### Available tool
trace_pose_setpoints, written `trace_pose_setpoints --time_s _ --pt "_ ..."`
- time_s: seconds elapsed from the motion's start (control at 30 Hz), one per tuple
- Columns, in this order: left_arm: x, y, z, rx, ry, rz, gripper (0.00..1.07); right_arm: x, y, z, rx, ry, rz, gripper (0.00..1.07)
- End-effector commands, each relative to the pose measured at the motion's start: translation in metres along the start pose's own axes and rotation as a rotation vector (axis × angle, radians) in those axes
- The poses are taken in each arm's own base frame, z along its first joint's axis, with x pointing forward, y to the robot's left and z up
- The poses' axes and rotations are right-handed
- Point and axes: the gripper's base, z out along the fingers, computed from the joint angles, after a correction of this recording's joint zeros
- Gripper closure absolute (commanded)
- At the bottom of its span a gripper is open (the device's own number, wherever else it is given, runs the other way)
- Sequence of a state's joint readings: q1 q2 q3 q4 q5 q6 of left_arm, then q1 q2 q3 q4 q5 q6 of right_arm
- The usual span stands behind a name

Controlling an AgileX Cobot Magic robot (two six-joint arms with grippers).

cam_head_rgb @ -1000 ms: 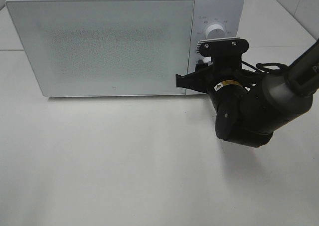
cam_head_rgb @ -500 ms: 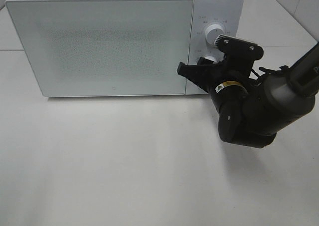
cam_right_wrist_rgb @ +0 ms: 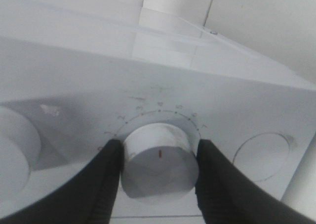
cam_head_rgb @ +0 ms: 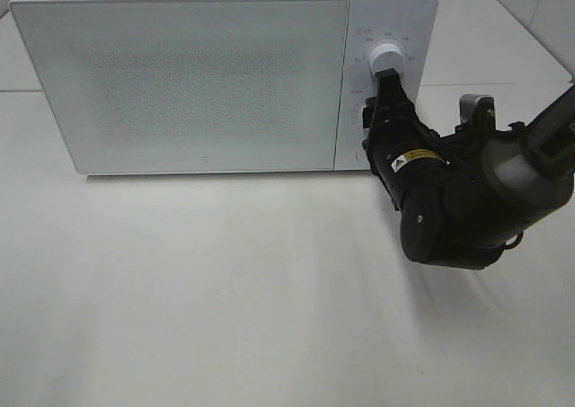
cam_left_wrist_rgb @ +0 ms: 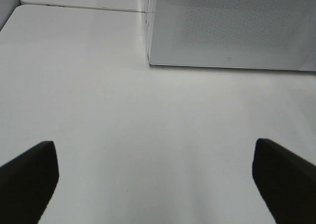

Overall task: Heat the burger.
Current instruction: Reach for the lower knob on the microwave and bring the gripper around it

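The burger is hidden from every view. The white microwave (cam_head_rgb: 198, 75) stands with its door closed. My right gripper (cam_head_rgb: 373, 116) is shut on the microwave's lower knob (cam_right_wrist_rgb: 159, 159), one black finger (cam_right_wrist_rgb: 106, 177) on each side of it. The knob's red mark points toward the camera. The upper knob (cam_head_rgb: 388, 58) is free just above the gripper. My left gripper (cam_left_wrist_rgb: 158, 184) hangs open over the bare white table, some way in front of the microwave's (cam_left_wrist_rgb: 227, 26) corner, with nothing between its fingers. It does not appear in the exterior high view.
A round door button (cam_right_wrist_rgb: 261, 157) sits beside the gripped knob on the control panel. The white table (cam_head_rgb: 225, 290) spreads in front of the microwave. My right arm's bulky black wrist (cam_head_rgb: 458, 209) hovers at the right front of the microwave.
My right gripper has rolled about a quarter turn on the lower knob; its fingers went from side by side to one above the other. The left gripper stayed open.
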State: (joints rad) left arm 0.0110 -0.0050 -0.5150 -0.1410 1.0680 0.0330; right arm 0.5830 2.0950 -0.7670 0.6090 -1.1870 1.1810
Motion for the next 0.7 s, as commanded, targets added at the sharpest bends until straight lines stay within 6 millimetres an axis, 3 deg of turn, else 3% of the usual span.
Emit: trace_pose_setpoints --time_s 0.03,0.17,0.7 --pt "0.0011 -0.0008 -0.0027 0.004 -0.020 -0.004 0.06 0.0118 0.0373 0.0049 -0.279 0.102 0.126 1.07" --pt "0.0011 -0.0008 -0.0027 0.004 -0.020 -0.004 0.06 0.0105 0.0376 0.0050 -0.278 0.107 0.245 1.07" --pt "0.0011 -0.0008 -0.0027 0.004 -0.020 -0.004 0.06 0.0096 0.0396 0.0045 -0.302 0.097 0.229 1.06"
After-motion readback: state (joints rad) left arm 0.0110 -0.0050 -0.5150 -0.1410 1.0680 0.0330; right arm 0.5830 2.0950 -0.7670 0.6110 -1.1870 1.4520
